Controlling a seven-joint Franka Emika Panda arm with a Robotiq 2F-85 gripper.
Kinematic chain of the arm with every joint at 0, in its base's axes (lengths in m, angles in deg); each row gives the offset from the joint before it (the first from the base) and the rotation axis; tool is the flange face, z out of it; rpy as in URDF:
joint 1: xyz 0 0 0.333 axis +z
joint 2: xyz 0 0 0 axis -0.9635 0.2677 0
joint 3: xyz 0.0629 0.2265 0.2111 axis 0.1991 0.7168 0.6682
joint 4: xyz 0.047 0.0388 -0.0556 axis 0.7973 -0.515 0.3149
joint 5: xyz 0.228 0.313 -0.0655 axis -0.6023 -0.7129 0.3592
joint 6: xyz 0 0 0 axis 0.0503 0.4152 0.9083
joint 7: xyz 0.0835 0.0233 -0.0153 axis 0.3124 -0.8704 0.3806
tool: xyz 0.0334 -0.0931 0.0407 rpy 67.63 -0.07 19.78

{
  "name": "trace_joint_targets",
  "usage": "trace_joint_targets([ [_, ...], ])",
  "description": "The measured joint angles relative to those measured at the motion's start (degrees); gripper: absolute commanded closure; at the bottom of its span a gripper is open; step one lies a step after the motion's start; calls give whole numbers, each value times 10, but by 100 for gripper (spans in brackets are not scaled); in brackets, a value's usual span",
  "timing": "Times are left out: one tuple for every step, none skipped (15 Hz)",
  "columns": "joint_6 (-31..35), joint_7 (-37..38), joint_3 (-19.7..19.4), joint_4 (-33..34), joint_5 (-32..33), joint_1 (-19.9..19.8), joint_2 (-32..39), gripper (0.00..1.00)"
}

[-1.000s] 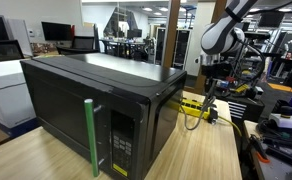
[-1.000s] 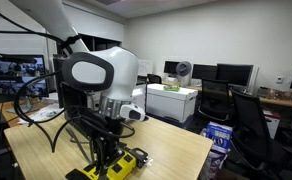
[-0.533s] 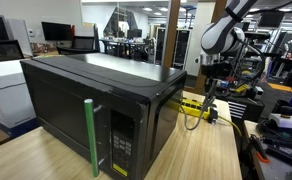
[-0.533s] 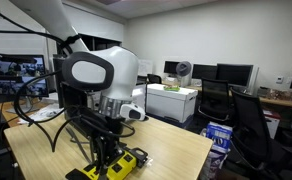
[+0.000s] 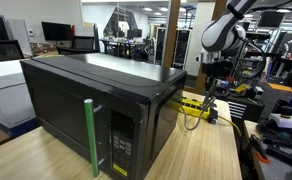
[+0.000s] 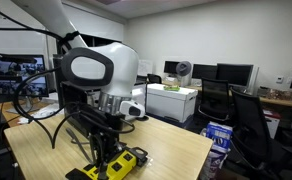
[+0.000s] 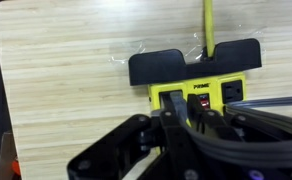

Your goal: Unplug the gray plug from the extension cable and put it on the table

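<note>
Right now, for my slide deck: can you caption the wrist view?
Gripper poised at the yellow extension cable lying on the pale wood-grain table.

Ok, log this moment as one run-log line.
gripper: low over yellow power strip, jaws unclear | gray plug: whether held not discernible | strip: flat on wood table

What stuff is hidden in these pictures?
- The gray plug: I can see it only in part in the wrist view; the gripper covers the middle of the extension cable.
- One end of the extension cable: behind the microwave in an exterior view.
</note>
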Motion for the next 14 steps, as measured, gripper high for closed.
trace_joint_targets([
  [0, 0, 0, 0, 0, 0, 0, 95],
  [0, 0, 0, 0, 1, 1, 0, 95],
  [0, 0, 0, 0, 1, 1, 0, 95],
  [0, 1, 0, 0, 3, 1, 0, 95],
  [0, 2, 0, 0, 6, 2, 0, 95],
  [0, 3, 0, 0, 9, 4, -1, 95],
  [0, 3, -1, -1, 12, 6, -2, 95],
  [0, 5, -2, -1, 15, 7, -3, 95],
  [0, 6, -2, -2, 18, 8, -5, 95],
  [0, 8, -3, -2, 24, 9, -9, 95],
  [-1, 9, -3, -2, 26, 11, -18, 95],
  [-1, 10, -3, -2, 26, 14, -28, 95],
  [-1, 12, -3, -2, 26, 19, -39, 95],
  [-1, 16, -3, -2, 27, 23, -47, 95],
])
